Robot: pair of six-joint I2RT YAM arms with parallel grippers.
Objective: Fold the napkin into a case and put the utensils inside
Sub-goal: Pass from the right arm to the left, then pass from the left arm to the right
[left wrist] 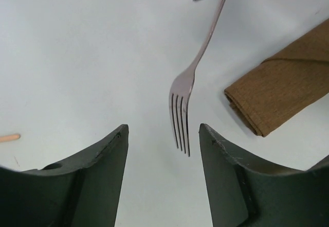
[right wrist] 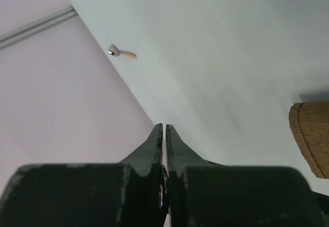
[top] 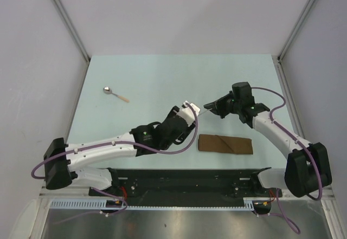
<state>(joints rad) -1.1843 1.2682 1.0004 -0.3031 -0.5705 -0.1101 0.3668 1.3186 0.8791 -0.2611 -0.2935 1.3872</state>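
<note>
1. Between the fingers of the right tool sits the end of the fork's handle. The jaws are pinched almost together, with only a thin silver sliver showing between them.
2. From that grip the fork reaches out, seemingly clear of the tabletop. Its tines point into the gap of the left tool, whose jaws stand wide apart and touch nothing that the left wrist view shows.
3. Near the tines lies the case, a folded brown cloth strip flat on the tabletop. From above it sits toward the arms' bases, below and between the two tools.
4. The spoon lies well apart, at the far left.
5. The fork looks stiff, light and smooth, so held at one end it could swivel or slip. The left tool would do best to take it across the flat of the neck or mid-handle.
6. The case is soft and thin and will likely slide or unfold if pushed, so its edge probably needs pinning or lifting while the fork goes in.
</note>
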